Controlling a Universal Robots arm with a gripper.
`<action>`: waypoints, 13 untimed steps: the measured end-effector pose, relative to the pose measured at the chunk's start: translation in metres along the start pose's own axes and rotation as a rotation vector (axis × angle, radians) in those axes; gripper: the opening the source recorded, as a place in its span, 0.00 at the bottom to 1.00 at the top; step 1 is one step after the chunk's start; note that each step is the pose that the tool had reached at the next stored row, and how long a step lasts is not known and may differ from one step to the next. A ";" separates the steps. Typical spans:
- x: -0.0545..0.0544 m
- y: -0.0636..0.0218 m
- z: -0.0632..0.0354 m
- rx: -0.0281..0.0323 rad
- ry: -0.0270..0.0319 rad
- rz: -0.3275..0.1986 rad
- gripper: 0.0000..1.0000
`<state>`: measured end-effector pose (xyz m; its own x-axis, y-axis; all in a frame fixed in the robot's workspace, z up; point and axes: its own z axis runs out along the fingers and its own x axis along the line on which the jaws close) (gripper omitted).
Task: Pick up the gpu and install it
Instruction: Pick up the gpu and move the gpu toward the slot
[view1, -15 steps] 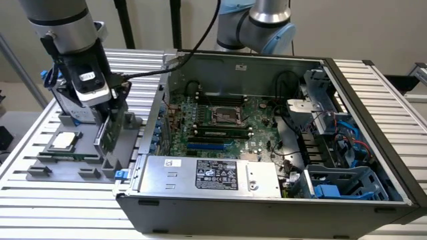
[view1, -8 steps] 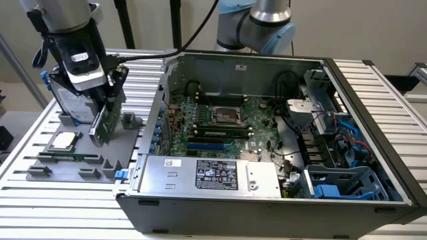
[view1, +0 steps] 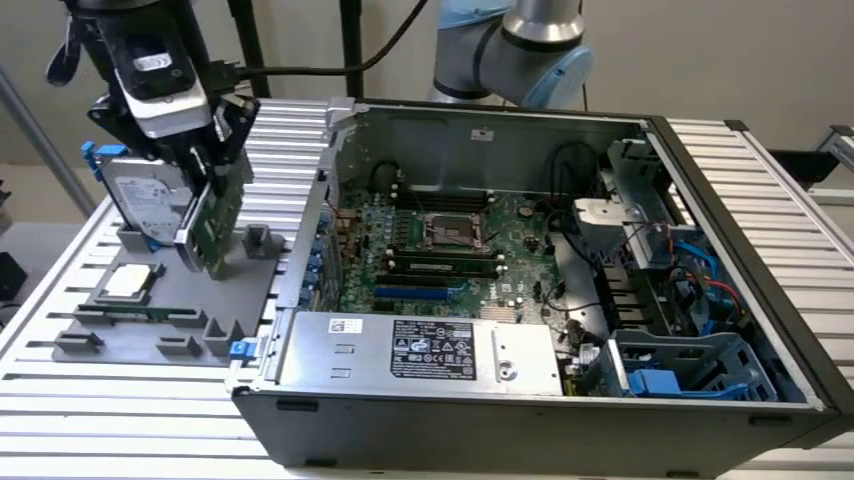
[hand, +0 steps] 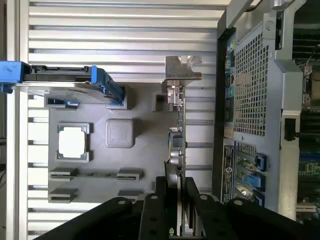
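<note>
My gripper (view1: 200, 172) is shut on the gpu (view1: 218, 215), a thin green card held on edge and slightly tilted over the grey holder tray (view1: 140, 335) at the exterior view's left. I cannot tell whether its lower corner is still touching the tray. In the wrist view the gpu (hand: 177, 135) runs edge-on between the black fingers (hand: 161, 192), with its silver end bracket (hand: 182, 67) at the far end. The open computer case (view1: 534, 400) stands beside it on the exterior view's right, its motherboard (view1: 454, 240) exposed.
A silver hard drive in a blue-edged frame (view1: 140, 205) stands upright just behind the card, and a square silver chip (view1: 130, 281) lies on the tray. The case's perforated wall (hand: 250, 75) rises close to the gpu. A blue slot (view1: 420, 293) shows on the motherboard.
</note>
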<state>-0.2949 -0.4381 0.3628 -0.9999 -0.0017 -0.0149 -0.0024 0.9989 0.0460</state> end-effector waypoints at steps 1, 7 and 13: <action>-0.002 0.0002 -0.0046 0.0000 -0.0001 0.000 0.00; -0.017 0.0012 -0.0317 -0.0001 0.0001 0.002 0.00; -0.042 0.0019 -0.0587 0.0000 0.0014 0.002 0.00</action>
<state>-0.2538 -0.4389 0.4221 -0.9999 0.0002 -0.0134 -0.0004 0.9989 0.0461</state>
